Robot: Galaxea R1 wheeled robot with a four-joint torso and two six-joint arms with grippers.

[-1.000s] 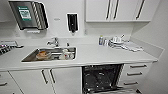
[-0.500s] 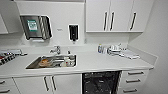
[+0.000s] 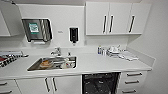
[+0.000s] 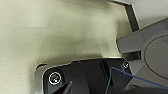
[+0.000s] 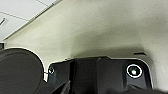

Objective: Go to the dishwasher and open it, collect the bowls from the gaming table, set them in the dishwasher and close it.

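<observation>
White counter point(image 3: 100, 65) and sink point(image 3: 53, 63) are framed about as large as a moment ago, the dishwasher point(image 3: 100, 83) is seen below with dark racks exposed, apparently already open; jaw state cannot be told.

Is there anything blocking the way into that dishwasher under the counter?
Nothing visible does. In the head view the dishwasher sits below the white counter, right of the sink, and its dark racked inside already shows, so its front seems open. The floor before it is out of the picture.
</observation>
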